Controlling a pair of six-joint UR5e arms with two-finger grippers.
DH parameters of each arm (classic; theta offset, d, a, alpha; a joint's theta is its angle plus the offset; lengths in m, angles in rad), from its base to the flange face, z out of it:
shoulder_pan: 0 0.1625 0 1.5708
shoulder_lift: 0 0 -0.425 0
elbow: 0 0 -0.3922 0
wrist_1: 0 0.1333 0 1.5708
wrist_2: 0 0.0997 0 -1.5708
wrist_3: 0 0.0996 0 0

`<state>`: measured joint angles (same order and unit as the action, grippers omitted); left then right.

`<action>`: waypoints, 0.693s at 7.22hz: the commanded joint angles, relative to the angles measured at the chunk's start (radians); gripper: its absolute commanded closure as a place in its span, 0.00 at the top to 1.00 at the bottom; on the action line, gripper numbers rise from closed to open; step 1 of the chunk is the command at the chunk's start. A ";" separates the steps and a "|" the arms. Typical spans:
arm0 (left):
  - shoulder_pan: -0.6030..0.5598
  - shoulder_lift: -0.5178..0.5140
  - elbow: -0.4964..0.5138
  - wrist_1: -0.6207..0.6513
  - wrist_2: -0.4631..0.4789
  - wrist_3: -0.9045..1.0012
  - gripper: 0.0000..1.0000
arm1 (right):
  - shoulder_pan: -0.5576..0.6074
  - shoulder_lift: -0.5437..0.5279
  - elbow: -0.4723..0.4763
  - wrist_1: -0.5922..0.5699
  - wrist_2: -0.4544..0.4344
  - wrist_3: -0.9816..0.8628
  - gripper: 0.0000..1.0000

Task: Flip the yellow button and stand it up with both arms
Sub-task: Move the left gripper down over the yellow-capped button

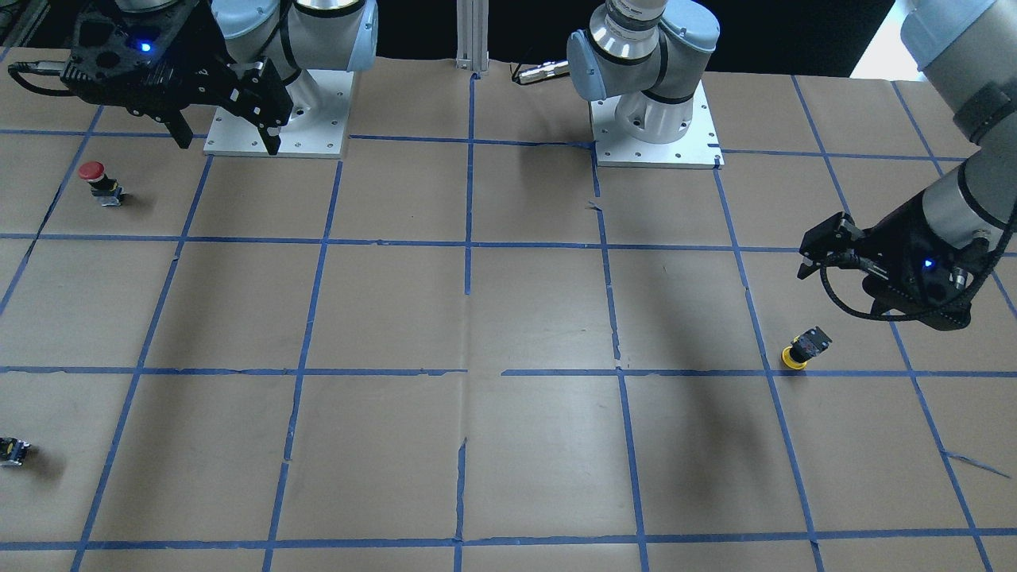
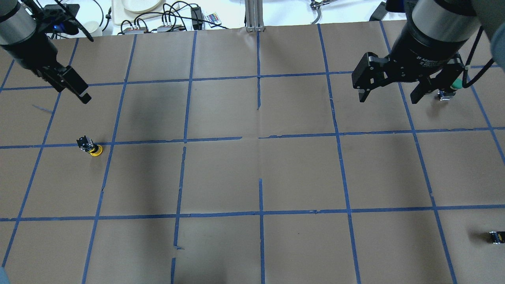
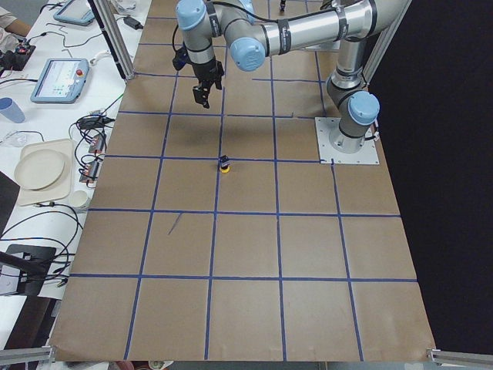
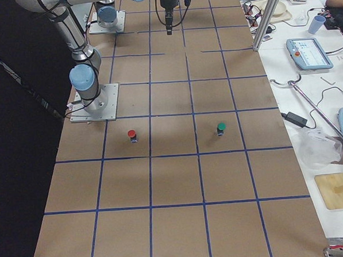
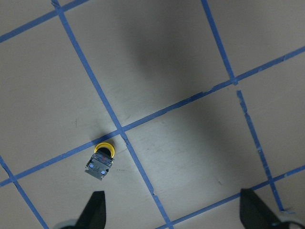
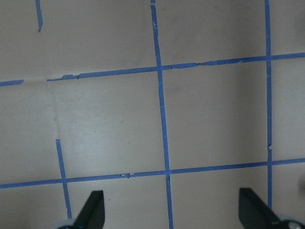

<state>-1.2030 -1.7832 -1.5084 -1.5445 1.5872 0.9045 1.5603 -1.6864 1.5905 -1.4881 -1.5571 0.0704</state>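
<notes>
Pincers first: the left gripper hangs above the yellow button and a little beyond it, fingers spread wide with nothing between them. The button looks to be sitting cap-down on the brown paper, black body and metal contacts up, right by a blue tape line. Far to the button's right, the right gripper hovers just as wide open and just as empty, well apart from it. A green-capped button peeks out just behind that gripper, and a small dark part lies further right again.

From where I stand, the worry is the round cap. A finger that lands off-centre could tip the button and send it rolling along the paper. The stubby body also gives little to pinch, so it may slip or twist during a hand-over between the arms. With that look-alike so close to the right gripper, grabbing the wrong button seems possible too.
</notes>
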 commanded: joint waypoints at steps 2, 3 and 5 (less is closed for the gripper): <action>0.103 0.016 -0.284 0.415 0.002 0.424 0.99 | 0.000 -0.001 0.000 -0.001 0.000 0.002 1.00; 0.121 0.010 -0.361 0.607 0.002 0.535 0.99 | 0.000 -0.001 0.000 -0.001 -0.001 0.002 1.00; 0.126 -0.013 -0.410 0.658 -0.010 0.619 0.99 | -0.002 -0.001 0.000 -0.006 0.000 0.000 1.00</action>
<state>-1.0825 -1.7821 -1.8773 -0.9281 1.5865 1.4677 1.5598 -1.6874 1.5907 -1.4932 -1.5574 0.0718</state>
